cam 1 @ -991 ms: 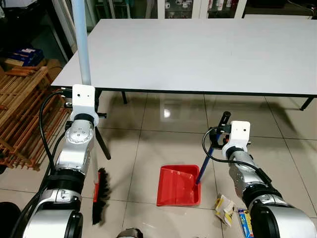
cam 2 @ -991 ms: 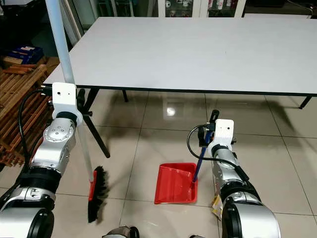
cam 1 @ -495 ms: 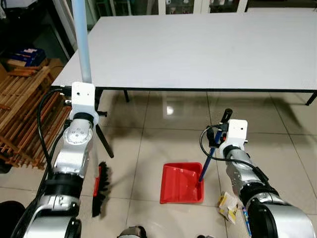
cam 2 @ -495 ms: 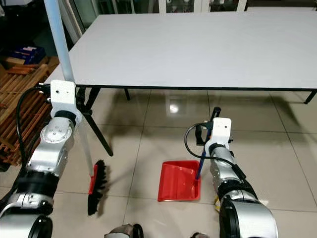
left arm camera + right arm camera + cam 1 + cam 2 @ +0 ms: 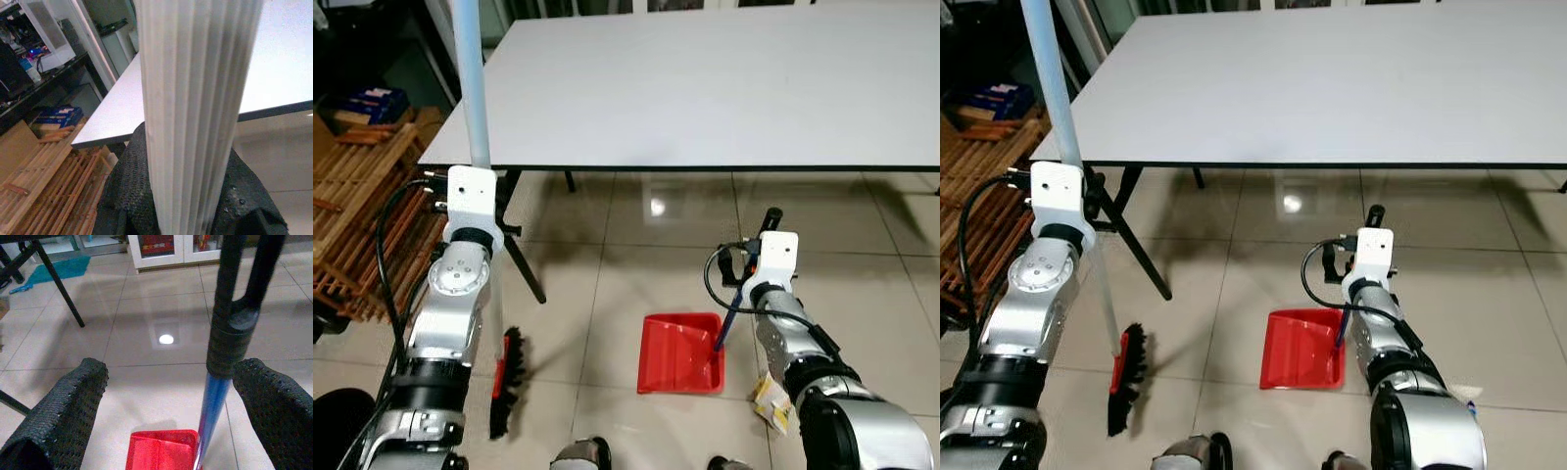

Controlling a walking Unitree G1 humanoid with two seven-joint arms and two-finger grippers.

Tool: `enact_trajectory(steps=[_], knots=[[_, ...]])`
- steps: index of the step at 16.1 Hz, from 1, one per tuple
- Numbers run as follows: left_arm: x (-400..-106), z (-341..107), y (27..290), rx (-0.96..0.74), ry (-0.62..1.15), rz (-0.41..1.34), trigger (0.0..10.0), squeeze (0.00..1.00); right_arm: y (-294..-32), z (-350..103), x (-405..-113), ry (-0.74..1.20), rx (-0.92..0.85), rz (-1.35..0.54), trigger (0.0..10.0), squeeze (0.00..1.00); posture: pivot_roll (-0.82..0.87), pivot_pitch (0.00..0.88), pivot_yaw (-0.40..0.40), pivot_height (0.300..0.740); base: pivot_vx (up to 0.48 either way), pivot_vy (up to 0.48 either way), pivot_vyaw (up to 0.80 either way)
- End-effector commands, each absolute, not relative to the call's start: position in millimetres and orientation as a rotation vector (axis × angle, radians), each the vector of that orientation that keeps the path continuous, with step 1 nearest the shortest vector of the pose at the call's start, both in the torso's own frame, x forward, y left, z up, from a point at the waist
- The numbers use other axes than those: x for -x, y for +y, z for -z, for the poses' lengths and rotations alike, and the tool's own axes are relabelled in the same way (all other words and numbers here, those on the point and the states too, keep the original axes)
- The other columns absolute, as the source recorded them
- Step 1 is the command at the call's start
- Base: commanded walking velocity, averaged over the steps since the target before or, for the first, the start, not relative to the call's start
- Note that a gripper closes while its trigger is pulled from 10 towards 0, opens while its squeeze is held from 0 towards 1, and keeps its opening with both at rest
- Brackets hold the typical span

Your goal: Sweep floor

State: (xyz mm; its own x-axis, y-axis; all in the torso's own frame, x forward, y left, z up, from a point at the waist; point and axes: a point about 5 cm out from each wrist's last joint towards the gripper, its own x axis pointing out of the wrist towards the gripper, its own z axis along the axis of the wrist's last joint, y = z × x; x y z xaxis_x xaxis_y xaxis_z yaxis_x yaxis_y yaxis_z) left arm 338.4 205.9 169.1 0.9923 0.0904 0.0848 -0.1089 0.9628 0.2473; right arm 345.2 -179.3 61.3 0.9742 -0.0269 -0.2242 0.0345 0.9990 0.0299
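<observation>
Dustpan farther right than before

You are losing the top of the broom's pale pole past the upper picture edge. The left gripper is running off the wrist view's bottom edge. The right arm is covering part of the yellow wrapper.

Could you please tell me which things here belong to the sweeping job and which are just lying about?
For the job:
broom, in the left claw
red dustpan, by the right claw
litter wrapper

Lying about:
white table
wooden rack
</observation>
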Motion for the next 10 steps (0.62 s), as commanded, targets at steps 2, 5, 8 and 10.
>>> enact_trajectory(steps=[2,5,8,10], knots=[[-332.5,-181.5,210.8,-0.277,-0.115,-0.106,10.0,0.0,-178.6,-65.2,-348.4,0.22,-0.011,0.018,10.0,0.0,0.2,0.158,0.151,0.74,0.0,0.0,0.0],[-326.5,-182.3,210.5,-0.282,-0.109,-0.103,10.0,0.0,-182.8,-71.3,-352.1,0.207,0.007,0.025,10.0,0.0,0.22,0.173,0.161,0.74,0.0,0.0,0.0],[-318.5,-183.8,207.7,-0.293,-0.109,-0.084,10.0,0.0,-190.8,-80.4,-357.1,0.187,0.035,0.041,10.0,0.0,0.23,0.186,0.176,0.74,0.0,0.0,0.0],[-315.9,-184.4,206.9,-0.293,-0.109,-0.081,10.0,0.0,-195.5,-83.6,-358.4,0.181,0.052,0.052,10.0,0.0,0.24,0.192,0.182,0.74,0.0,0.0,0.0]])
